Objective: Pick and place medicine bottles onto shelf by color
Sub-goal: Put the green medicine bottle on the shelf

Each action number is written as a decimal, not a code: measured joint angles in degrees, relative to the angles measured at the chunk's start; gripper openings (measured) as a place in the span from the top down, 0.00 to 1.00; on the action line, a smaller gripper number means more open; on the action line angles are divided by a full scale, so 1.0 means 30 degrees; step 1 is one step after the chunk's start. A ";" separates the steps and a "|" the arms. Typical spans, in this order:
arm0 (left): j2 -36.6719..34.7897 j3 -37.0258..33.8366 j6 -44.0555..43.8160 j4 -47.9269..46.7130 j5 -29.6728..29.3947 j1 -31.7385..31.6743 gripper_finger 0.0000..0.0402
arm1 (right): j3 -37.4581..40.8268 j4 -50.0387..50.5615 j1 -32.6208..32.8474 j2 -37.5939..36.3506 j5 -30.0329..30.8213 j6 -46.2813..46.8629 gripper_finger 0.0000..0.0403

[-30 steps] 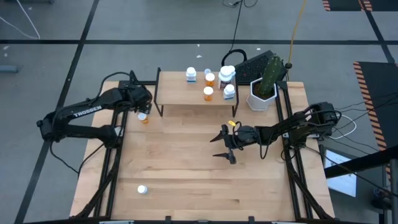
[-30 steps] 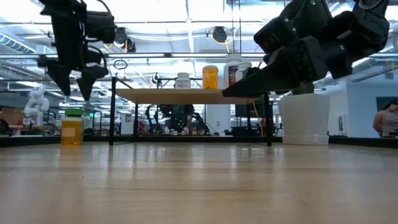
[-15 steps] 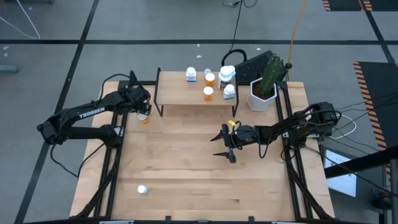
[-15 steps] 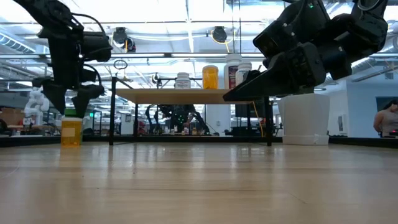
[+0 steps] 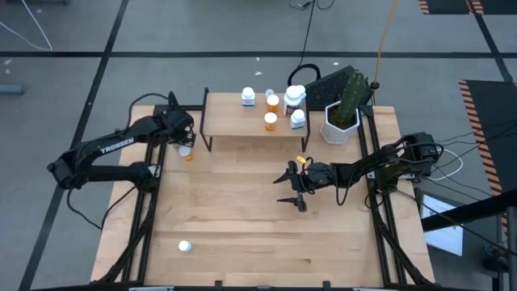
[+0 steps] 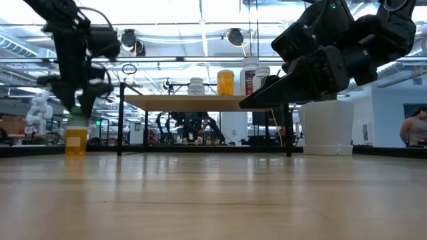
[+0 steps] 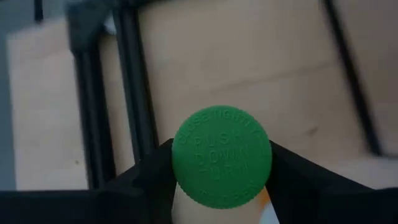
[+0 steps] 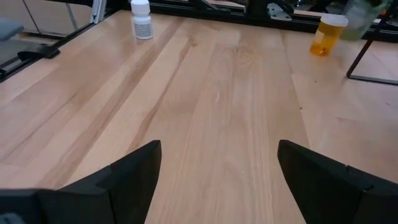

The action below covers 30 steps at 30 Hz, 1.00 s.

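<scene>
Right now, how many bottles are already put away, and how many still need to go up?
About seven bottles stand on the shelf. The left gripper has its fingers around the green-capped green bottle on the table beside the shelf. One white bottle waits near the front edge. The right gripper hovers open, empty.

Lighting is bright and even. Ceiling lights (image 6: 200, 10) glare in the low view; the left wrist view is blurred.

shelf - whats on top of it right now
On the shelf, the high view shows white-capped bottles: white ones and two orange ones. Exact count is unclear, since some cluster together at its right end.
</scene>
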<state>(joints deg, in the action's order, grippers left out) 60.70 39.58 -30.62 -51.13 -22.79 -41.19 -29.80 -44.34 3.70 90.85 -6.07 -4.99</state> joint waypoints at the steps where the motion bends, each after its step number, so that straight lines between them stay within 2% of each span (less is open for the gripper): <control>1: -0.0110 0.0442 -0.0024 -0.0373 -0.0272 0.0010 0.48 | 0.0000 -0.0003 0.0000 0.0000 0.0000 0.0007 0.22; 5: -0.0262 0.2603 0.0011 -0.2308 -0.0984 0.0007 0.46 | 0.0000 0.0322 0.0000 0.0000 0.0004 0.0087 0.22; 9: -0.0278 0.5375 0.0263 -0.3680 -0.0944 0.0134 0.49 | 0.0015 0.0707 0.0000 0.0000 0.0002 0.0205 0.22; 18: 0.0380 1.1529 0.1120 -0.3808 -0.0929 0.2468 0.48 | 0.0015 0.0825 0.0007 0.0000 0.0007 0.0437 0.22; 23: 0.2424 1.4091 0.1600 -0.3532 -0.0932 0.4425 0.49 | 0.0015 0.0715 0.0007 0.0000 0.0080 0.0444 0.22; 30: 0.7113 1.6745 0.2929 -0.1322 -0.0881 0.6705 0.47 | 0.0015 0.0715 0.0007 0.0000 0.0083 0.0619 0.22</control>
<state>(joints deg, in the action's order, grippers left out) 82.04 89.82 -21.83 -55.10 -25.43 -21.07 -29.76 -42.19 3.73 90.85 -5.82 -3.14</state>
